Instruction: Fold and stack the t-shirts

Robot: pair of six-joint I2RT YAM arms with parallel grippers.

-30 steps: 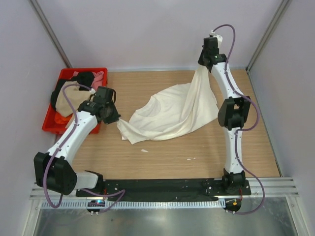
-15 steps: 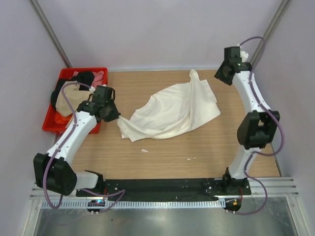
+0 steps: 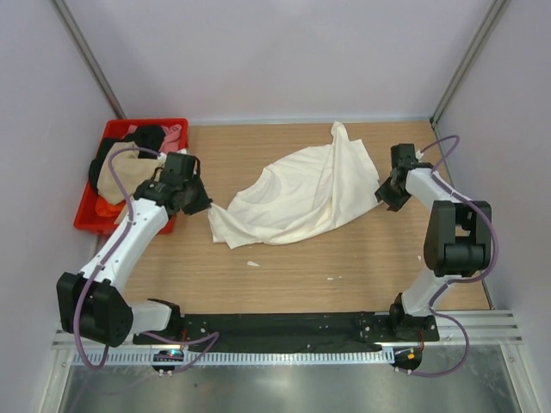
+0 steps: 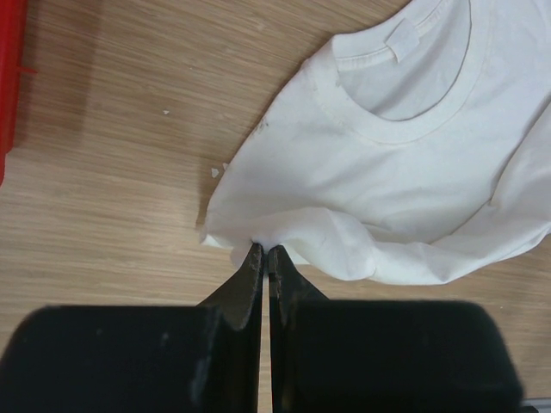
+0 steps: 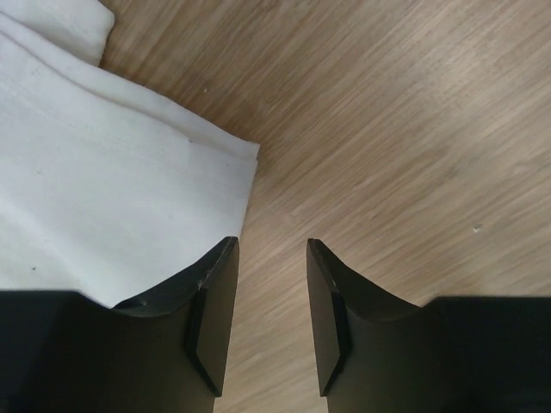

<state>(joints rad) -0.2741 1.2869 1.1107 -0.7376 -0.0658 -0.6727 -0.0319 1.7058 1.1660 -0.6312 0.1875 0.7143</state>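
Cream t-shirt [image 3: 301,194]: soft, light, limp; my left gripper [image 4: 263,249] pinches its bunched edge; right gripper [image 5: 271,248] spread, empty; I'd take the hem corner beside it.

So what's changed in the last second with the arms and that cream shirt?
The right gripper let go of the cream t-shirt it held lifted at the far edge, swung right, then came down, open, by the shirt's right edge. The raised cloth slumped onto the table. The left gripper stayed shut on the shirt's left corner; the red crate did not move.
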